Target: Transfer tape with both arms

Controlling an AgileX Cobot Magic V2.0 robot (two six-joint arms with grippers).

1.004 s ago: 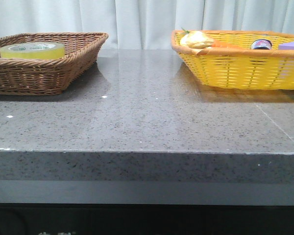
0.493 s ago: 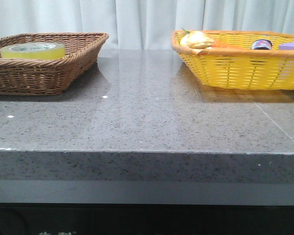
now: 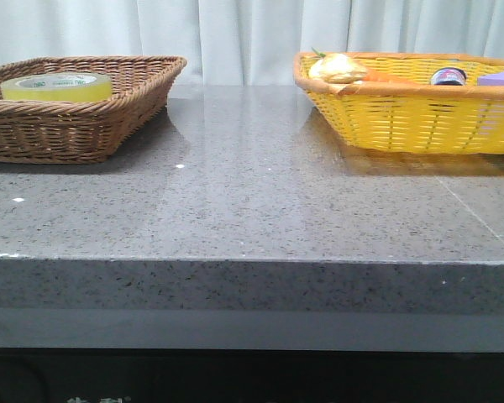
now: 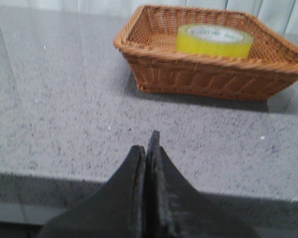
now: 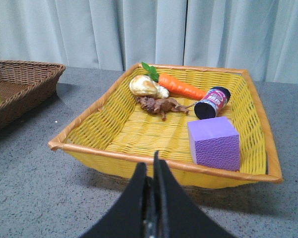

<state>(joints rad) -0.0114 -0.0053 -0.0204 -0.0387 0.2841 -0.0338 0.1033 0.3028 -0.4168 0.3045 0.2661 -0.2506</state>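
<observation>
The tape (image 3: 55, 86), a wide yellow translucent roll with a white core and green print, lies flat in the brown wicker basket (image 3: 109, 117) at the back left. It also shows in the left wrist view (image 4: 214, 40), well beyond my left gripper (image 4: 148, 144), which is shut and empty over the table's near edge. My right gripper (image 5: 151, 163) is shut and empty, just short of the yellow basket (image 5: 114, 153). Neither arm shows in the front view.
The yellow basket (image 3: 403, 126) at the back right holds a purple box (image 5: 214, 143), a carrot (image 5: 181, 87), a small dark jar (image 5: 212, 102), a brown toy (image 5: 161, 105) and a pale food piece (image 5: 146, 87). Grey stone tabletop (image 3: 252, 193) lies between the baskets; white curtain behind.
</observation>
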